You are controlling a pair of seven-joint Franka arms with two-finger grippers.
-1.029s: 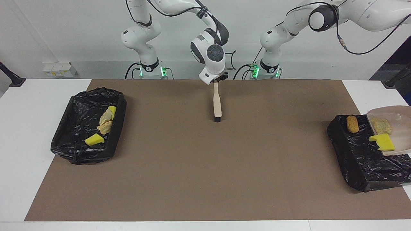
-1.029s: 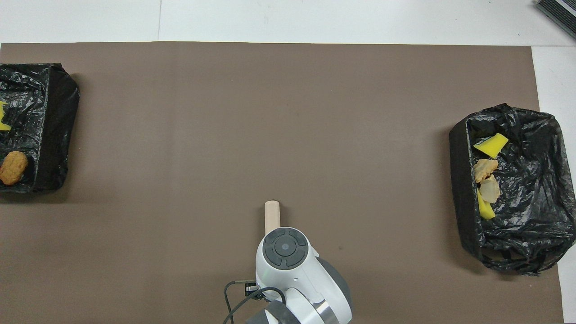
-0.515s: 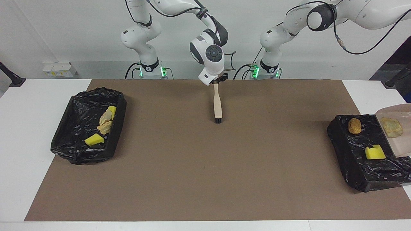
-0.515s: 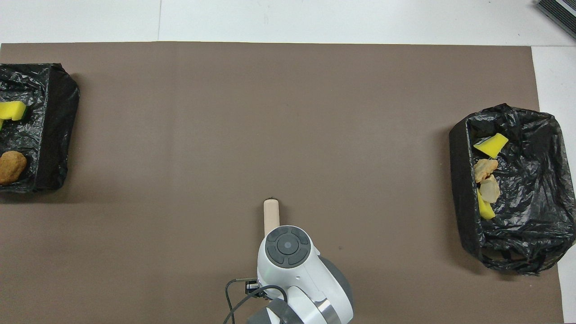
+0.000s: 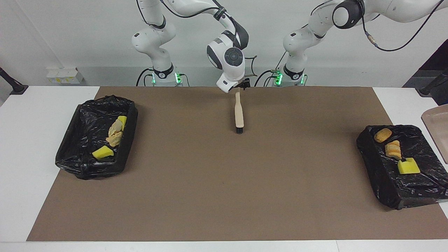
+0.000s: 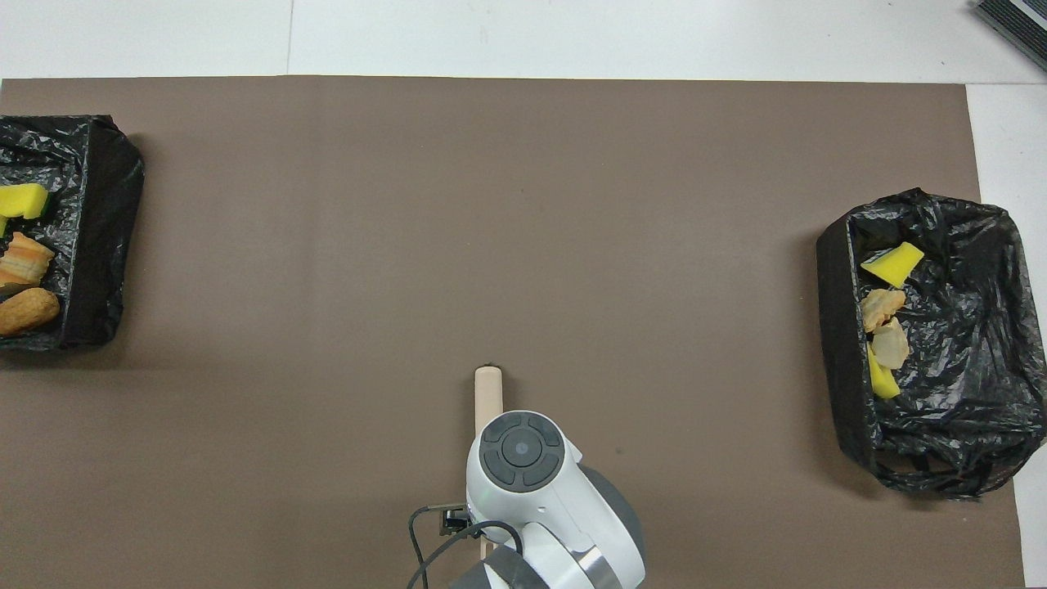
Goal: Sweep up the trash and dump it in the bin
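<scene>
Crinkled black bin (image 5: 416, 189); spongy trash (image 5: 408, 166).

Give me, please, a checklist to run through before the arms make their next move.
1. Mat free of loose trash: ok, none shows on it.
2. Dumped pieces inside the bin at the left arm's end: ok; orange lump, striped lump and yellow sponge lie in it.
3. Dustpan empty: ok for the part in view.
4. Brush bristle end down at the mat, handle top at the right tool: ok.
5. Right tool's grip on the brush: cannot tell.
6. Left tool's hold on the dustpan: cannot tell, it is out of view.
</scene>
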